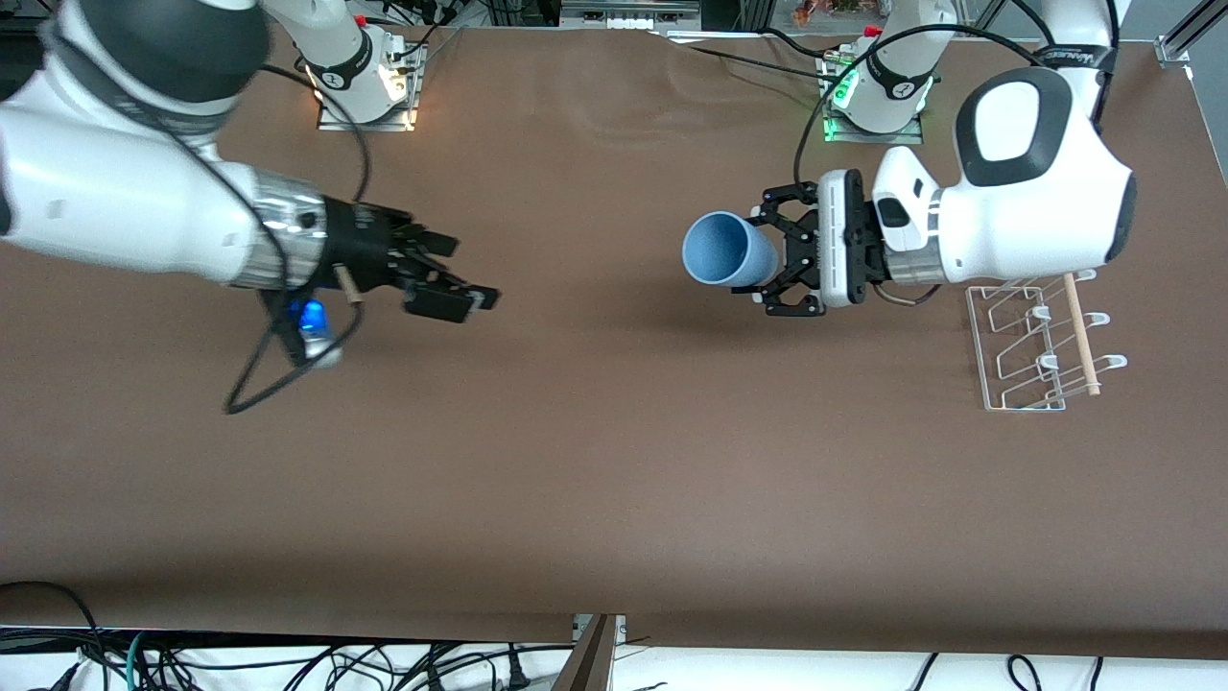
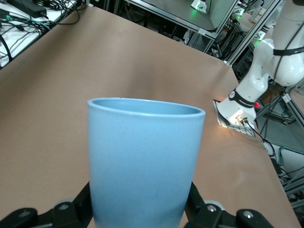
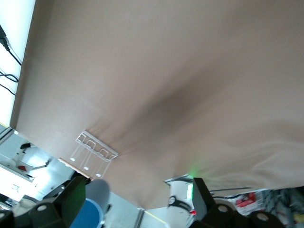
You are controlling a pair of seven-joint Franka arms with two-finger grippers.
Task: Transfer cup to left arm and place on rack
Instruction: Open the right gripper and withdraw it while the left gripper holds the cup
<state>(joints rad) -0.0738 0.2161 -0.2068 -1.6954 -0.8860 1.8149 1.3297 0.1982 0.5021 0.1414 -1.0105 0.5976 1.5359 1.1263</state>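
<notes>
Rack (image 1: 1031, 350) near edge; left pincer (image 1: 767, 257) grips cup (image 1: 727, 250).

- You have a bench (image 1: 614, 480) under a plain brown cover, faintly creased near the arm bases.
- Two metal base plates sit along the edge farthest from the front camera: one (image 1: 369, 101) toward the right arm's end, lit warm white, the other (image 1: 868, 120) toward the left arm's end, lit green.
- Loose black cables (image 1: 288, 662) lie tangled on the white floor strip below the bench's near edge.
- A dark wedge-shaped bracket (image 1: 590, 657) stands at the middle of that near edge.
- In the left wrist view, you can see metal framing (image 2: 190, 19) past the bench.
</notes>
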